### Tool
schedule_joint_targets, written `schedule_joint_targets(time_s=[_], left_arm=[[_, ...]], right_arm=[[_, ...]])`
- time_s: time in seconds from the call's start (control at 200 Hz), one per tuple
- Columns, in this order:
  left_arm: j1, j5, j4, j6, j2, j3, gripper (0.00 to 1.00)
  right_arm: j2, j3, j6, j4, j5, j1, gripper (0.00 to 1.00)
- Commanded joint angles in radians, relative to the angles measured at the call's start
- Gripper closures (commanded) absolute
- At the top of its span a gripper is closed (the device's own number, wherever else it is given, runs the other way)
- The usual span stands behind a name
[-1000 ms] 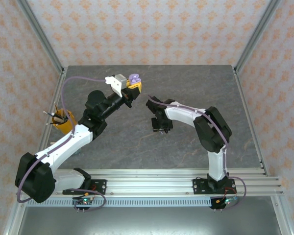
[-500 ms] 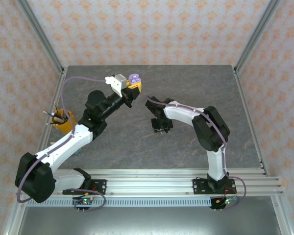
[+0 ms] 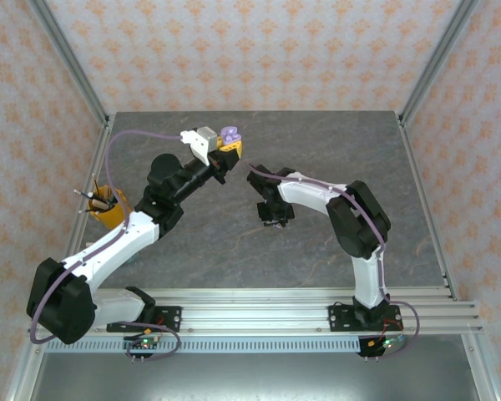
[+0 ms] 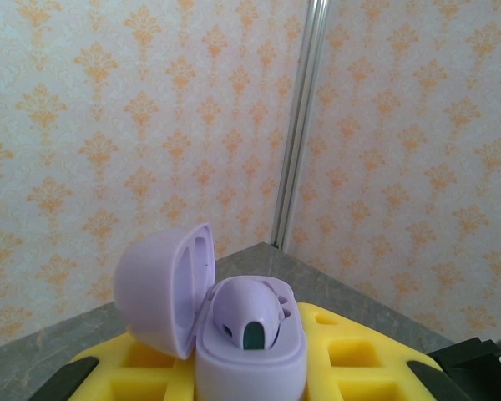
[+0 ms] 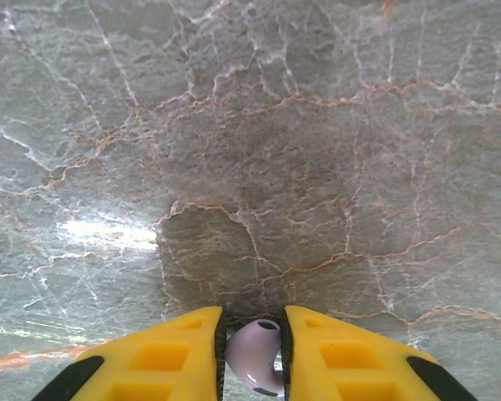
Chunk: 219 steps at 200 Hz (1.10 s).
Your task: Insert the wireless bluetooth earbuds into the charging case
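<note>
My left gripper is raised at the back centre, shut on the pale purple charging case. In the left wrist view the case sits between the yellow fingers, lid swung open to the left, one purple earbud seated inside. My right gripper points down at the table's middle. In the right wrist view its yellow fingers press both sides of a pale purple earbud at table level, the gripper shut on it.
An orange cup of pens stands at the left edge beside the left arm. Metal frame posts and patterned walls enclose the grey marble table. An aluminium rail runs along the near edge.
The right gripper's fingers have drawn together onto the earbud. The left arm holds still with the case.
</note>
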Motion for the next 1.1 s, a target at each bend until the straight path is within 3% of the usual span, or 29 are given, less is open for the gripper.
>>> schedule_joint_targets(time_s=[0.0,0.671,1.091], left_arm=[[0.003,-0.01,0.029,0.009,-0.002,0.005,1.0],[0.003,-0.013,0.028,0.006,0.005,0.011,1.0],[0.003,-0.014,0.028,0.006,0.0,0.007,1.0]], right_arm=[[0.013,0.001,-0.014,-0.056,0.028,0.003,0.71],[-0.077,-0.07,-0.01,-0.039,-0.039,0.005,0.71],[0.014,0.009,-0.021,-0.057,0.071,0.004,0.71]])
